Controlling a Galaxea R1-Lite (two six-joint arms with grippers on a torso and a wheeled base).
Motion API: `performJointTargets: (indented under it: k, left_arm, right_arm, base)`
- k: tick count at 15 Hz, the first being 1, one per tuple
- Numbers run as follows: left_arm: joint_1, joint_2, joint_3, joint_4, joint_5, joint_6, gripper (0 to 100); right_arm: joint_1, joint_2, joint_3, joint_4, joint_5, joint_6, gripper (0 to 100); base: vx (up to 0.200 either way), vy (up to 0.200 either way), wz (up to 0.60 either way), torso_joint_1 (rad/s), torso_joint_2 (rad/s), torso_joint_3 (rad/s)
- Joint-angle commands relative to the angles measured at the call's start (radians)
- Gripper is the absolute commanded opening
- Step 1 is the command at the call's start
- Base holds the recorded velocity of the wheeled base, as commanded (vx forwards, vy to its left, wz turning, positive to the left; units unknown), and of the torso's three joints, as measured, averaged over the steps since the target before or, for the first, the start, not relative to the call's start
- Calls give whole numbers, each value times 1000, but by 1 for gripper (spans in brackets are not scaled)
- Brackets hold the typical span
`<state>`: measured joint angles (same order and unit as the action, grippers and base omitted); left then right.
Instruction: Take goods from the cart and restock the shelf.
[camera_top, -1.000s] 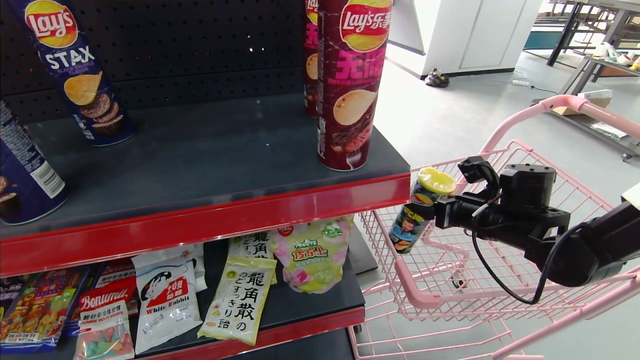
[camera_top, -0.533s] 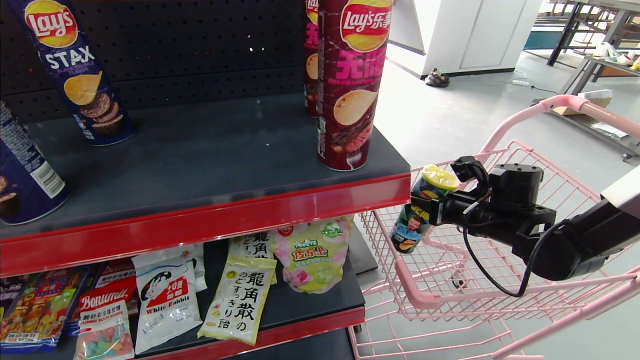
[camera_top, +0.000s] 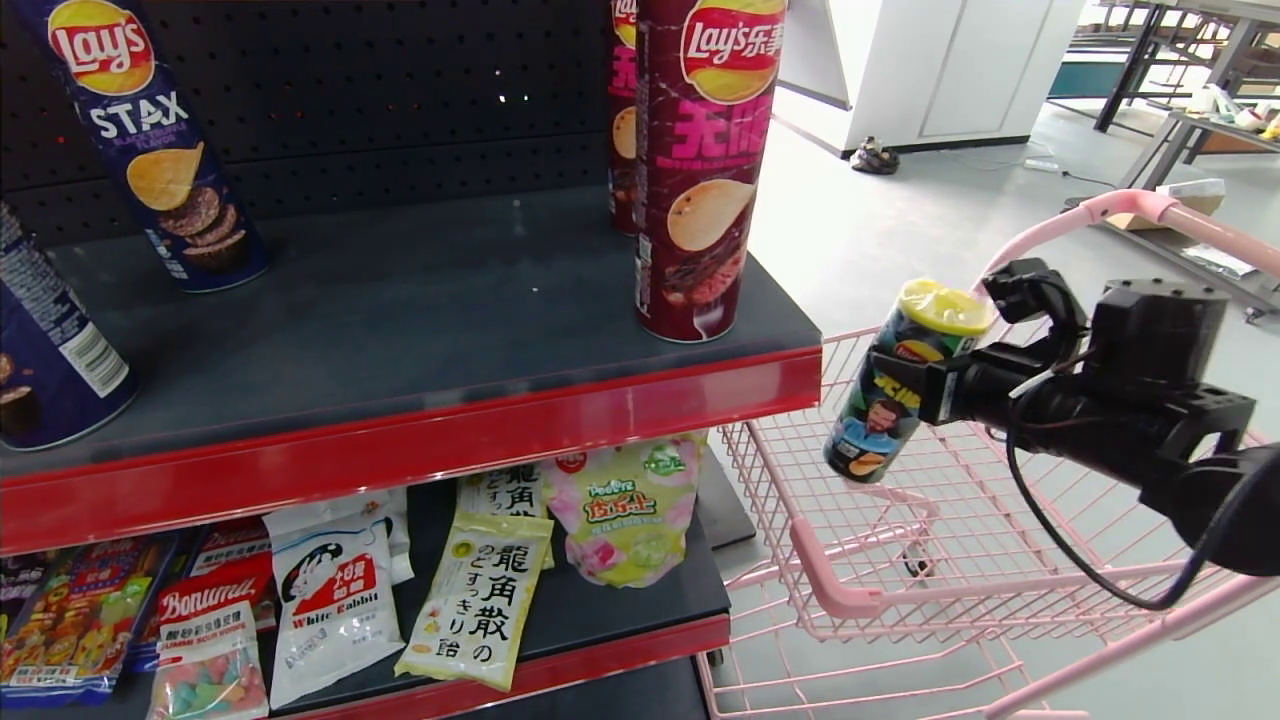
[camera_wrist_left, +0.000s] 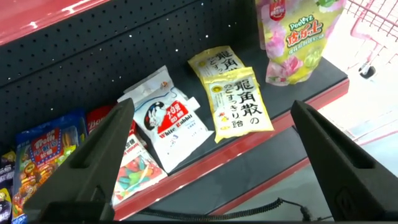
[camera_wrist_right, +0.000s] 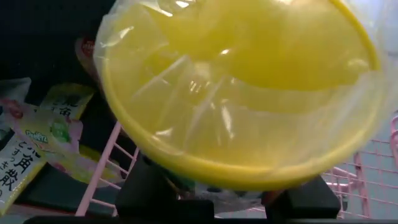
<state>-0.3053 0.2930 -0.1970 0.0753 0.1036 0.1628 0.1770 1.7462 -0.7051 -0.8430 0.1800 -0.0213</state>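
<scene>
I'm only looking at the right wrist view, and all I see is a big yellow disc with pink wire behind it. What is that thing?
Observer: It is the lid of a small can, gripped by the right claw. The head view shows it tilted, lid uppermost.
Operator: Where is it hanging?
Observer: Over the pink cart, beside the red front edge of the upper shelf, not yet on it.
Operator: And the other claw?
Observer: The left claw is open, facing snack bags that lie on the lower shelf.
</scene>
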Motion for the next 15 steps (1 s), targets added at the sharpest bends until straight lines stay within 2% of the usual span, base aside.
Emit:
performJointTargets:
  k: [1,4,6,9,12,15]
  left_arm:
    - [-1,-34,2,0,-1,0,100]
    - [-3,-32,-2,0,-1,0,100]
    - [-3,-32,-2,0,-21,0,100]
    - [-1,-25,-16,0,-27,0,100]
    - [0,-12,-33,0,-18,1,100]
    - [3,40,-61,0,-9,6,100]
  right_arm:
    - [2,-274,-1,151,-73,-31,0]
    - [-1,-427,-16,271,-142,-63,0]
    - [-4,-507,-27,331,-151,-94,0]
    - [-14,-688,-25,525,-152,-131,0]
    - [-40,-883,-27,780,-189,-151,0]
    - [-68,-1034,21,921,-200,-152,0]
  base:
    - [0,0,0,0,0,0]
    - [0,0,0,0,0,0]
    - [0,0,0,0,0,0]
    - [0,0,0,0,0,0]
    - [0,0,0,0,0,0]
    - [0,0,0,0,0,0]
